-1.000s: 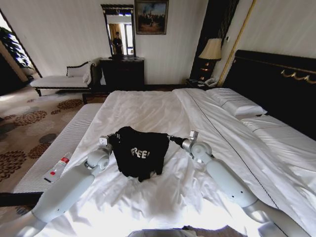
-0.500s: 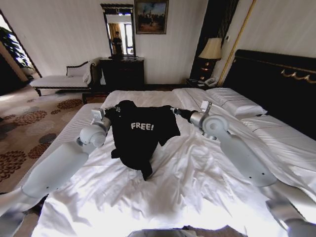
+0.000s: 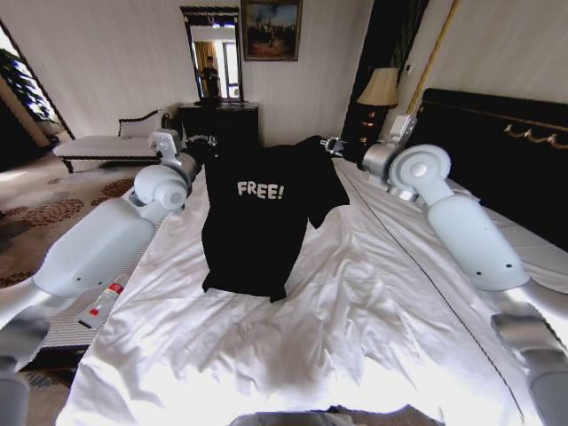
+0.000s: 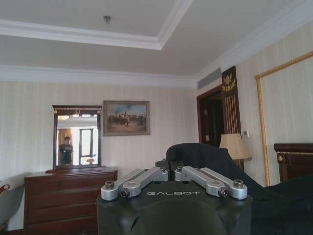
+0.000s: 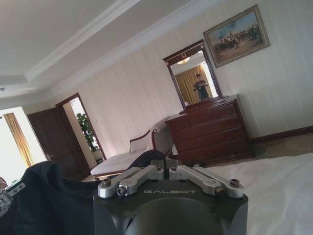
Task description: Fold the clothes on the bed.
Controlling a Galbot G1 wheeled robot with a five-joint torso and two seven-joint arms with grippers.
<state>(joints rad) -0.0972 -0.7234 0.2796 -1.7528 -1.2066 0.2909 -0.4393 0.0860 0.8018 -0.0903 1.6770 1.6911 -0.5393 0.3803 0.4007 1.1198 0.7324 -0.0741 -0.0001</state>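
The clothes, a black T-shirt (image 3: pixel 262 217) with white "FREE!" lettering, hang spread out in the air above the bed (image 3: pixel 373 293), the hem just touching the white sheet. My left gripper (image 3: pixel 202 142) is shut on one shoulder and my right gripper (image 3: pixel 330 145) is shut on the other. In the left wrist view, the left gripper (image 4: pixel 170 172) pinches black cloth (image 4: pixel 205 156). The right wrist view shows the right gripper (image 5: pixel 165 170) closed on a dark fold (image 5: pixel 151 157), with more of the shirt (image 5: pixel 46 196) hanging beyond.
A black headboard (image 3: pixel 497 151) and pillows (image 3: pixel 524 240) lie on the right. A dark dresser (image 3: pixel 217 129) with mirror and a white chaise (image 3: pixel 111 142) stand by the far wall, a lamp (image 3: pixel 380 89) beside the bed. A small bottle (image 3: pixel 102 302) lies on the striped bench left of the bed.
Both grippers have risen, lifting the T-shirt off the sheet until it hangs flat and open with the lettering facing me.
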